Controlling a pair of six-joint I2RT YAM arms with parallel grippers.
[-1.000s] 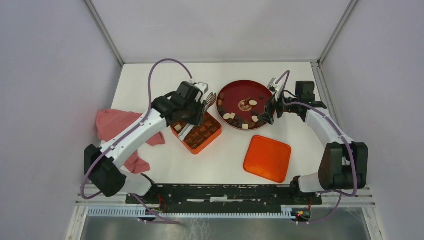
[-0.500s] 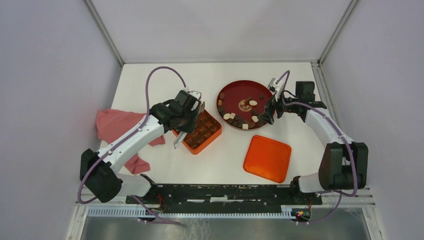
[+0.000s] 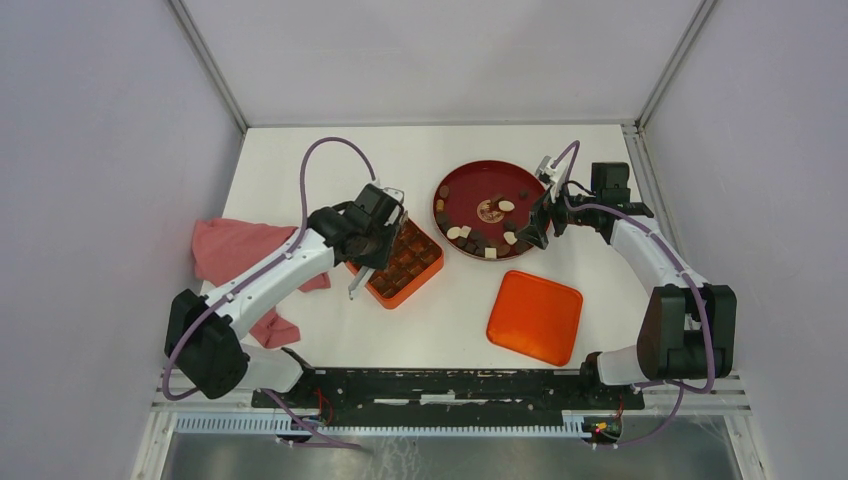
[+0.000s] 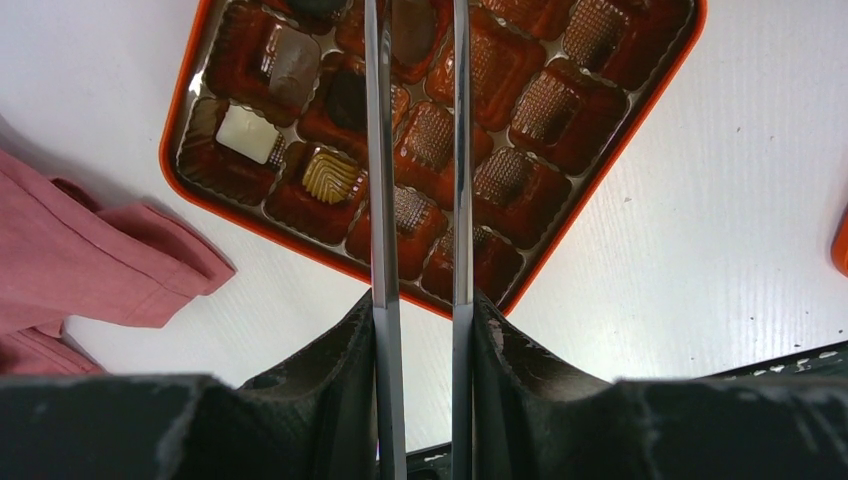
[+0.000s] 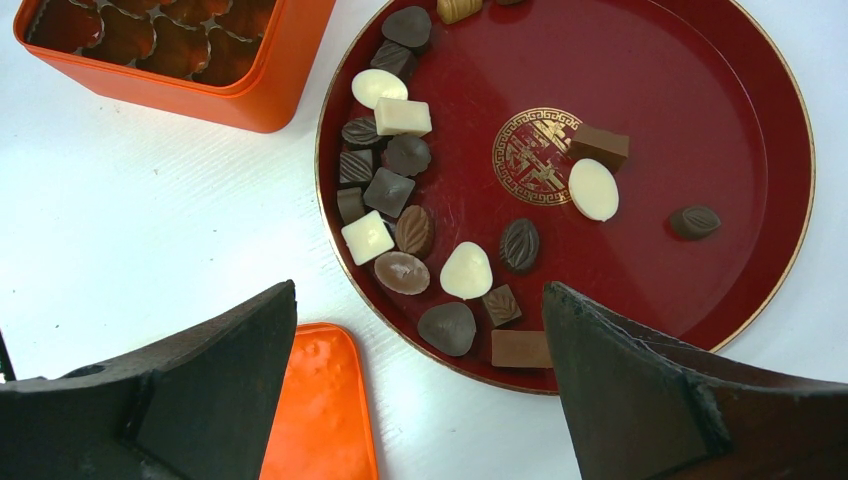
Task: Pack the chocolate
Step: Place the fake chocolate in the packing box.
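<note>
Right wrist, gold emblem [image 5: 535, 155] on plate [image 5: 730, 110], chocolate [image 5: 467, 270]

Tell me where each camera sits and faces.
Top external: above and behind the bases, looking down on the table; both arms show.
Left wrist: on the left arm, looking down into the orange box; its thin fingers show.
Right wrist: on the right arm, looking down at the red plate; its dark fingers show.
Both wrist views share the orange box.
</note>
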